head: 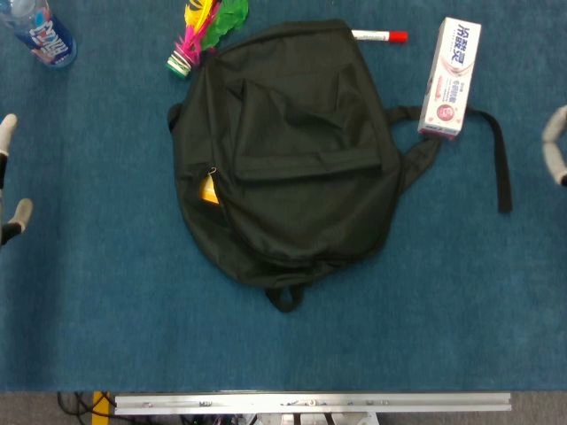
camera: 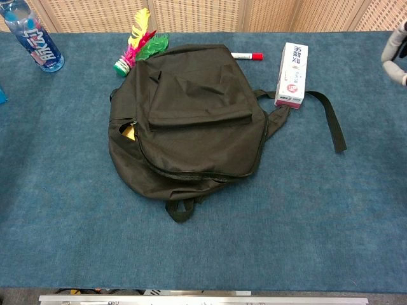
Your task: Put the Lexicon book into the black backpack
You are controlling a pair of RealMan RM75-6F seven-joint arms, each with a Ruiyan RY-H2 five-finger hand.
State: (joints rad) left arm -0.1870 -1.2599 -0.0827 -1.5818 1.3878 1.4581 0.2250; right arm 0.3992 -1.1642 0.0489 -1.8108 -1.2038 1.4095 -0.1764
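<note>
The black backpack (camera: pixel 191 121) lies flat on the blue desk (camera: pixel 286 229), its carry loop toward the near edge, well apart from both sets of fingers. At a gap in its zipper, on the side facing the left hand (head: pixel 9 177), a small orange-yellow corner (head: pixel 208 190) shows; whether this is the Lexicon book cannot be told.

The head view alone shows the left hand: only pale fingertips (head: pixel 19 212) at the frame edge, touching nothing visible, and whether they are spread or curled cannot be told. Both views catch the right hand (camera: pixel 395 54) as a sliver of curved fingers (head: pixel 554 150) at the opposite edge, likewise too little to judge, well away from the backpack.

Between the right fingers and the backpack, a black strap (camera: pixel 327 117) trails across the desk, and a pink-and-white toothpaste box (camera: pixel 291 75) rests on its inner end. Farther back, a red-capped marker (camera: pixel 248 56) lies just beside the backpack's far edge. A feathered shuttlecock (camera: pixel 137 44) touches the far corner nearer the left fingers, and a water bottle (camera: pixel 28 35) stands farthest out.
</note>
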